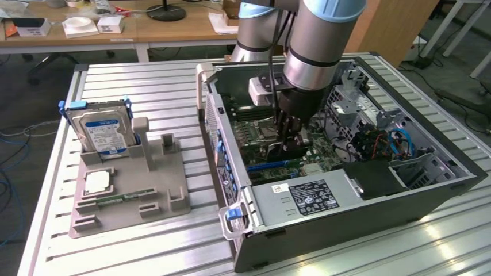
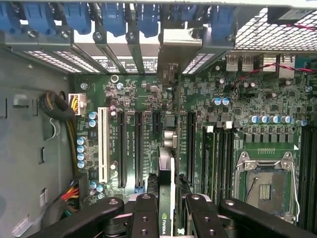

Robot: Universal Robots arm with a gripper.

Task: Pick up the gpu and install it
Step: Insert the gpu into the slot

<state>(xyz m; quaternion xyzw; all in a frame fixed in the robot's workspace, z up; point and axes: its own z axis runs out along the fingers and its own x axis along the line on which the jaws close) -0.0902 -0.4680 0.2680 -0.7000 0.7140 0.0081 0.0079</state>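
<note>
Green gpu [image 2: 166, 198] edge-on, lower part hidden between claw [image 2: 166, 210] fingers.

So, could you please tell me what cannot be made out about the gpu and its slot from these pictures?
- Exterior view: the pincer reaches into the computer case; the arm hides the slot and part of the gpu.
- Wrist view: the gpu is edge-on between the pincer's fingers, its lower part cut off by the edge.
- Wrist view: whether the card's edge has entered a motherboard slot is hidden by the card.
</note>
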